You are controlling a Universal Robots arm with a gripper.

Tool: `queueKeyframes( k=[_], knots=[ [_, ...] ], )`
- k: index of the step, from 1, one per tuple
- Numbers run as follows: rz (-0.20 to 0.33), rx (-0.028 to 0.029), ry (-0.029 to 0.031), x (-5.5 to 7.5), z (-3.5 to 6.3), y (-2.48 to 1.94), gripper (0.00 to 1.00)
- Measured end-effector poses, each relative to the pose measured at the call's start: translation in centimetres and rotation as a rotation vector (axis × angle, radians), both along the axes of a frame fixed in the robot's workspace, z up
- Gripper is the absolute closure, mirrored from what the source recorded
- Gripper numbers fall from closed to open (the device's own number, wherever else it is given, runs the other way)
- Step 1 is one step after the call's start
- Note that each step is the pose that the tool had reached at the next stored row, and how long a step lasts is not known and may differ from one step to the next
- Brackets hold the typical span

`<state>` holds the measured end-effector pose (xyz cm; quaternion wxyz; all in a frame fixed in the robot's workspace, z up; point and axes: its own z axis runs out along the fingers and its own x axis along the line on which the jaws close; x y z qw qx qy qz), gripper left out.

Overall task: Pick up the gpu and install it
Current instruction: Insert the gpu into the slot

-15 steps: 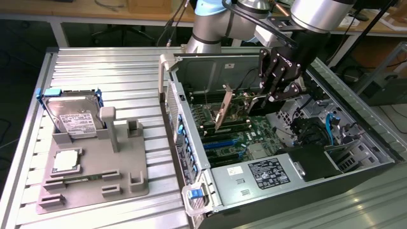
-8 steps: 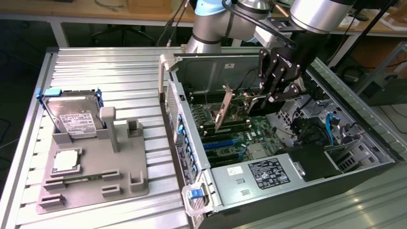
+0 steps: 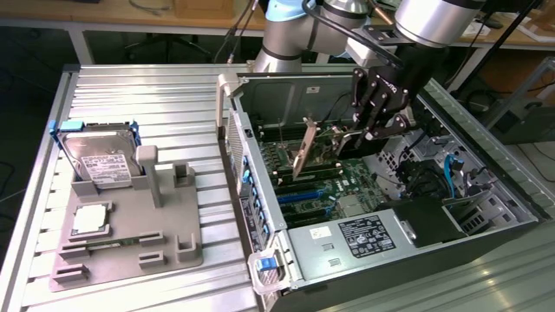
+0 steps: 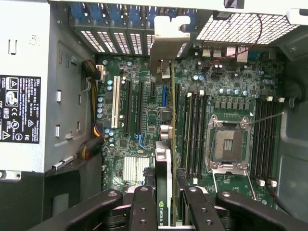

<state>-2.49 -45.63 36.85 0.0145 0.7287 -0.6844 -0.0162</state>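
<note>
The gpu [image 3: 319, 148] hangs edge-down inside the open computer case [image 3: 260, 195], just above the motherboard [image 3: 342, 185]. Its pale metal bracket [image 3: 303, 155] faces the case's rear wall. My gripper [image 3: 357, 135] is shut on the card's upper edge, reaching down into the case. In the wrist view I look along the thin card [image 4: 172, 120] towards its bracket [image 4: 168, 45], with the black fingers [image 4: 143, 208] pressed on either side of it. The card stands over the expansion slots [image 4: 132, 106]; I cannot tell whether it touches one.
A grey fixture [image 3: 130, 247] at the exterior view's left holds a silver hard drive [image 3: 103, 162] and a processor [image 3: 90, 220]. Inside the case are the power supply [image 3: 364, 237], the processor socket [image 4: 228, 144], memory slots [image 4: 195, 134] and cables [image 3: 451, 172].
</note>
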Motion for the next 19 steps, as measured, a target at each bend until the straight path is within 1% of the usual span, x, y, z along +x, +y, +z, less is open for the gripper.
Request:
queueKeyframes(
  k=[3,7,19],
  knots=[
    [0.0,0.0,0.0,-0.2,-0.61,0.0,0.73],
    [-0.002,0.0,0.0,-0.3,-1.05,0.0,0.73],
    [-0.031,-0.0003,0.0001,-0.6,-1.85,0.0,0.73]
  ],
)
